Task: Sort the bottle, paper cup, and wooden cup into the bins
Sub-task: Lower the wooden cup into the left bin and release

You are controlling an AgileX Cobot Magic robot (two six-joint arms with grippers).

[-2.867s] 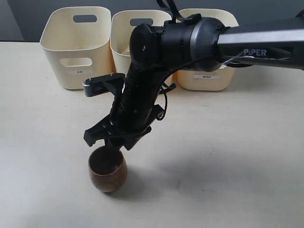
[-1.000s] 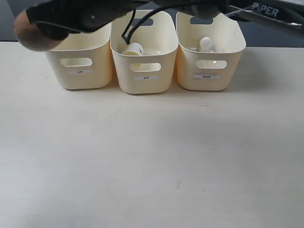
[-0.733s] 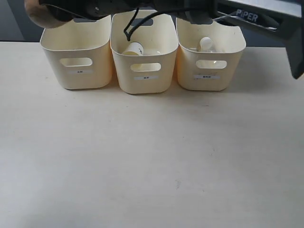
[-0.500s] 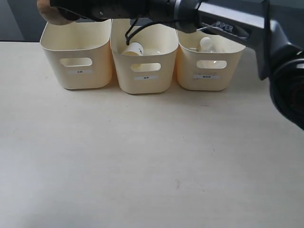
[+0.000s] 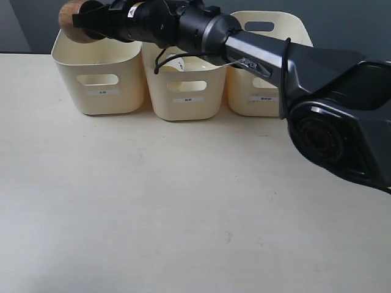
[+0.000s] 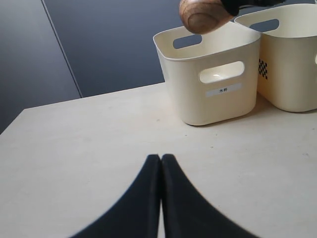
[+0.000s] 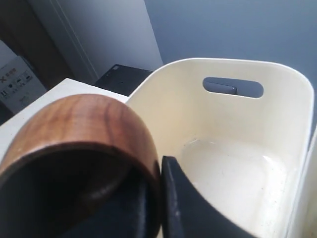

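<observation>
My right gripper (image 5: 91, 21) is shut on the rim of the wooden cup (image 5: 72, 17), which lies on its side in the air over the far left corner of the left bin (image 5: 98, 73). In the right wrist view one finger is inside the wooden cup (image 7: 79, 129) and the other finger (image 7: 181, 203) presses its outer wall, with the empty left bin (image 7: 233, 168) below. The left gripper (image 6: 161, 157) is shut on nothing, low over the table, facing the wooden cup (image 6: 203, 12) and left bin (image 6: 213, 84). The arm hides the bottle and most of the paper cup.
The middle bin (image 5: 183, 91) and right bin (image 5: 263, 91) stand beside the left one along the back of the table. The right arm (image 5: 275, 58) stretches across in front of their tops, and its elbow joint (image 5: 336, 134) looms large at the right.
The right gripper has carried the wooden cup off the table, up to the left bin, and over the last second a little rightward above its rim. The arm now crosses the bins.
</observation>
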